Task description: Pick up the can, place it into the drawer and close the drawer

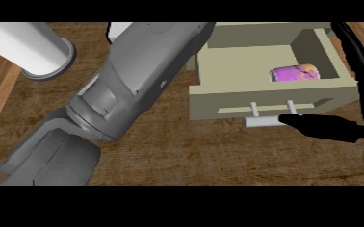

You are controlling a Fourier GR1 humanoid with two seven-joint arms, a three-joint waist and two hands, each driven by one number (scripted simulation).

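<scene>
Now the open drawer (pixel 270 101) at two o'clock holds the purple can (pixel 293 73) on its side; the right hand (pixel 323 126), fingers straight, touches its handle (pixel 263 121).

The brown wood-grain counter (pixel 213 154) carries a grey-rimmed white cylinder (pixel 35 48) at its left and an open beige drawer (pixel 213 103) at its right.
</scene>
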